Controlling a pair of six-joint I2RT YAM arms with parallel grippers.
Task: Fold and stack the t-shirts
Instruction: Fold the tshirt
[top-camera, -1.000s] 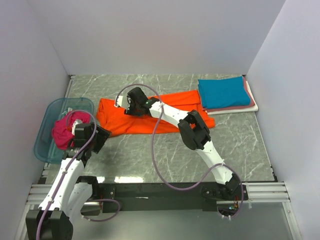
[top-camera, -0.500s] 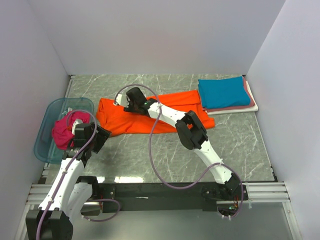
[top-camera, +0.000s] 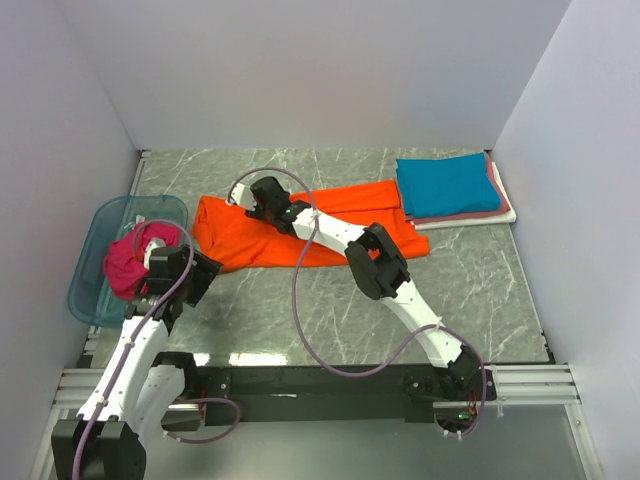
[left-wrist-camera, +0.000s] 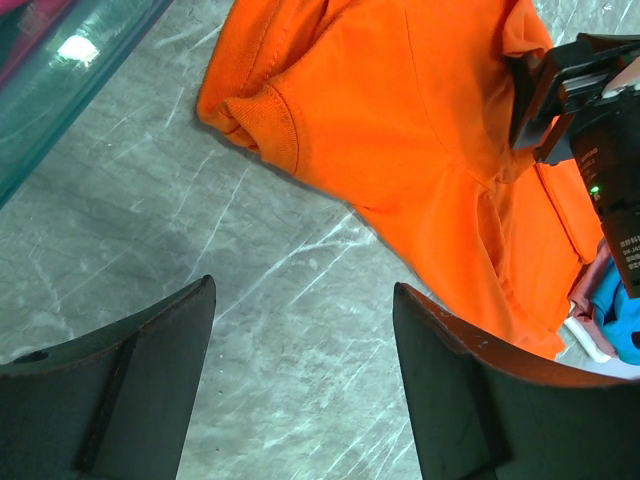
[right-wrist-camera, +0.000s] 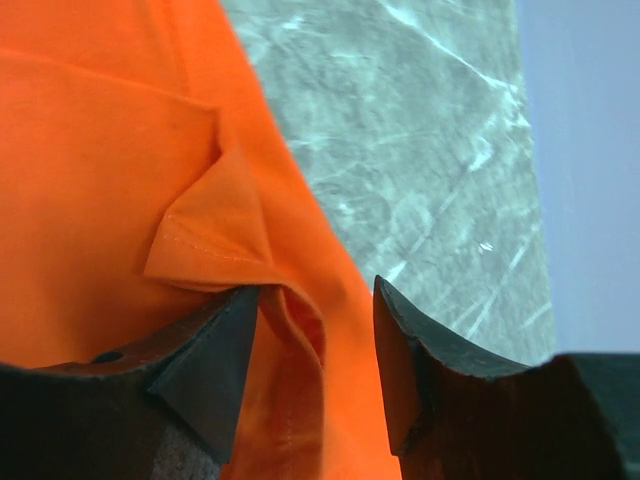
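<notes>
A bright orange t-shirt (top-camera: 240, 235) lies spread across the middle of the table, seen also in the left wrist view (left-wrist-camera: 400, 120) and the right wrist view (right-wrist-camera: 100, 150). My right gripper (top-camera: 262, 195) is down on its far edge. The right gripper (right-wrist-camera: 315, 292) is open, with a raised fold of orange cloth between its fingers. My left gripper (top-camera: 200, 275) hovers by the shirt's near left corner; the left gripper (left-wrist-camera: 302, 290) is open over bare marble. A magenta t-shirt (top-camera: 135, 260) is bunched in the tub. A folded teal t-shirt (top-camera: 447, 183) tops pink (top-camera: 470, 213) and white ones.
The translucent blue tub (top-camera: 100, 225) stands at the left edge, beside the left arm. The folded stack sits at the back right near the side wall. White walls close in the marble table (top-camera: 300, 300) on three sides.
My right gripper has slid slightly toward the back at the orange shirt's far edge, its jaws narrowing a little. The left arm has not moved.
</notes>
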